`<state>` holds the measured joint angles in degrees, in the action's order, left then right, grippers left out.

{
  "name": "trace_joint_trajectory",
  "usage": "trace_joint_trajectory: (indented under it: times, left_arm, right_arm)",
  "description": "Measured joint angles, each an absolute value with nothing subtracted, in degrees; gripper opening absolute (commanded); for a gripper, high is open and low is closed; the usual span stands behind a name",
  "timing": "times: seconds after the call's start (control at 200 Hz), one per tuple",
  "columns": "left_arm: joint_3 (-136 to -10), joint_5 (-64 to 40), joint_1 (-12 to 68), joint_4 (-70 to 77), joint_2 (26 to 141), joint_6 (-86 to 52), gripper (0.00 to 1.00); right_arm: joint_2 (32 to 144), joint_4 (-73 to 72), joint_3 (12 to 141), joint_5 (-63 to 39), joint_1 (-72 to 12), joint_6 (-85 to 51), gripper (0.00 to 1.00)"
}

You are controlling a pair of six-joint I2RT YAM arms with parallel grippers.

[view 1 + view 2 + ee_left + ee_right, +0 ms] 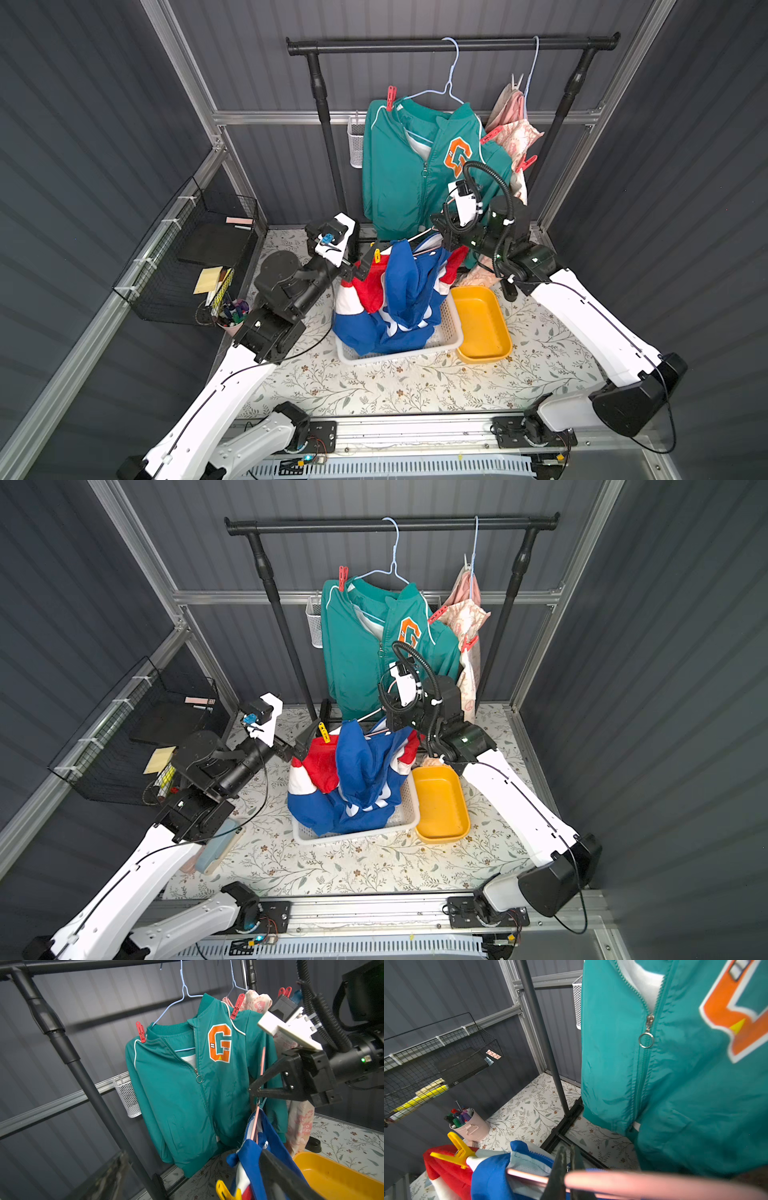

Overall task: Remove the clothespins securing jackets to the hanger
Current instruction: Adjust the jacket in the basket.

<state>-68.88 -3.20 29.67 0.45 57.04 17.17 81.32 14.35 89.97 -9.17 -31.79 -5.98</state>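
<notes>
Left gripper [305,739] spread wide by the yellow clothespin [460,1152]; right gripper [252,1090] pinching the pink hanger [643,1183] above the white basket [451,328].
I'm holding the pink hanger up over the white basket; the blue jacket [409,291] is draping from it, lower half slumping into the basket. The yellow clothespin is clipping the jacket's red shoulder above the basket's left rear, just beside my left gripper, not gripped. Behind the basket the teal jacket [395,178] and cream jacket [525,133] are hanging on the rack [415,45], red clothespins [391,97] sitting on the shoulders. Yellow tub [482,324] is sitting just right of the basket on the desk [415,386].
</notes>
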Motion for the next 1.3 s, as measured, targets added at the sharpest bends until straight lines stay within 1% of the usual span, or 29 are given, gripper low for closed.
trace_joint_trajectory:
  times: [0.295,0.525,0.645,0.735,0.81,0.875,1.001,1.151,1.246,1.301]
  left_arm:
    - [-80.1,-6.6,30.3,-3.4,68.9,20.1,0.99]
    - [-88.8,-7.8,34.1,-10.9,77.8,24.1,0.99]
    - [-90.4,-7.7,36.1,-14.0,80.5,25.4,0.95]
    - [-90.6,-7.4,37.0,-15.9,81.7,26.1,0.89]
    - [-90.6,-6.9,37.2,-17.0,82.4,26.5,0.81]
    - [-90.7,-6.4,37.1,-17.7,82.8,26.8,0.73]
    - [-91.2,-5.6,37.1,-18.1,83.6,27.1,0.50]
    - [-91.6,-6.0,37.1,-18.4,83.9,27.3,0.20]
    - [-91.5,-7.2,37.4,-18.5,83.9,27.1,0.09]
    - [-91.4,-8.1,37.5,-18.5,83.7,27.1,0.01]
  right_arm:
    - [81.6,18.6,94.9,-4.7,-36.3,-1.0,0.00]
    - [83.5,20.5,96.6,-3.0,-38.7,1.2,0.00]
    - [84.0,21.2,97.2,-2.6,-39.1,1.8,0.00]
    - [84.1,21.2,97.3,-2.6,-39.1,2.0,0.00]
    - [84.1,21.2,97.3,-2.6,-39.2,2.0,0.00]
    - [84.1,21.2,97.3,-2.6,-39.3,2.0,0.00]
    - [84.1,21.2,97.3,-2.6,-39.6,2.3,0.00]
    - [84.1,20.9,97.3,-2.7,-39.7,2.6,0.00]
    - [84.1,20.9,97.3,-2.9,-39.8,2.7,0.00]
    - [84.1,20.9,97.3,-3.0,-39.8,2.7,0.00]
